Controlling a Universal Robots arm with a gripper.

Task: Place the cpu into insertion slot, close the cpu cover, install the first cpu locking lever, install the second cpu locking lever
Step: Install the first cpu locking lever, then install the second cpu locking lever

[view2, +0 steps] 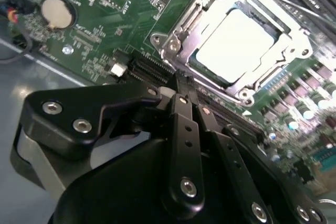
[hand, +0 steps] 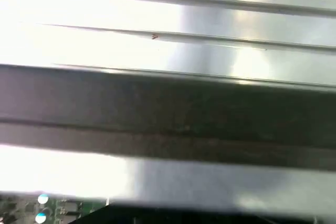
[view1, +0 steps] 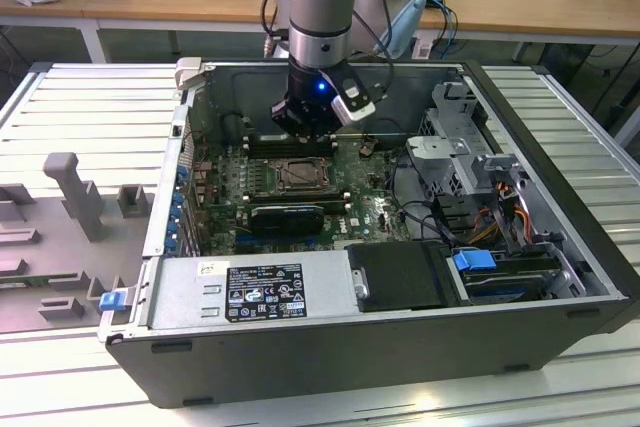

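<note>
Inside the open grey computer case (view1: 560,247), the pale silver-grey square cpu (view2: 239,43) sits under the closed thin silvery cpu cover (view2: 184,32). Black gripper (view2: 184,85) hovers just beside it, fingers pinched narrow, holding nothing. Cover judged stiff, light sheet metal; press its frame, not the fragile chip.

The arm (view1: 322,7) is a silver-grey tube with a pale blue joint cap — black cables loop beside it. The gripper (view2: 181,95) is black, studded with silver screws.

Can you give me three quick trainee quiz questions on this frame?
1. True or false: in the second wrist view the cpu sits in the insertion slot.
2. The cpu cover is: A) closed over the chip's edges, B) standing open, C) removed.
3. In the exterior view, the gripper hangs above what?

Key: 1 true; 2 A; 3 the motherboard, just beyond the socket.
</note>
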